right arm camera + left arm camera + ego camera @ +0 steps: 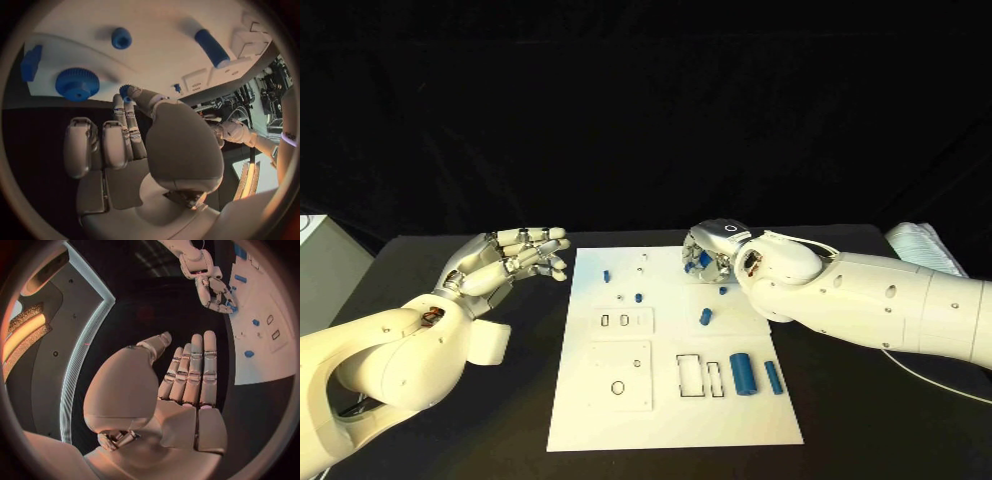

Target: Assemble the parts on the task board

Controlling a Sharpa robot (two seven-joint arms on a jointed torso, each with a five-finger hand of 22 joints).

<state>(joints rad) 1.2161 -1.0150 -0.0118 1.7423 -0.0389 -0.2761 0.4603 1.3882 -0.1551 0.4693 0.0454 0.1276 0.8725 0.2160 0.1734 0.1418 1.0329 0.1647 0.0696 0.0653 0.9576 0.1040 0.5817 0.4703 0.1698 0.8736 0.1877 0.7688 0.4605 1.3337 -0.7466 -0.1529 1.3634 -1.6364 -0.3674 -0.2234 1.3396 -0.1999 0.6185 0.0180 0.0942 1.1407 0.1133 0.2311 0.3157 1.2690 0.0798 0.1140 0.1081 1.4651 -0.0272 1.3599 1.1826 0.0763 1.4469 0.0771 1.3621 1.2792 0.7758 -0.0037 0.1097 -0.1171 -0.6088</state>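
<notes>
From the head camera I see the flat white task board point(678, 420) lying mid-worktop, with small blue cylindrical parts point(743, 373) scattered across it. My silver left hand point(514, 260) hovers off the board's left edge, fingers spread, holding nothing. My silver right hand point(711, 253) sits over the board's far right corner. At the left wrist the fingers point(194, 371) lie straight. At the right wrist, fingertips point(128, 92) pinch a little blue toothed part point(124, 90) (mostly hidden), near a blue knurled knob point(77, 84).
</notes>
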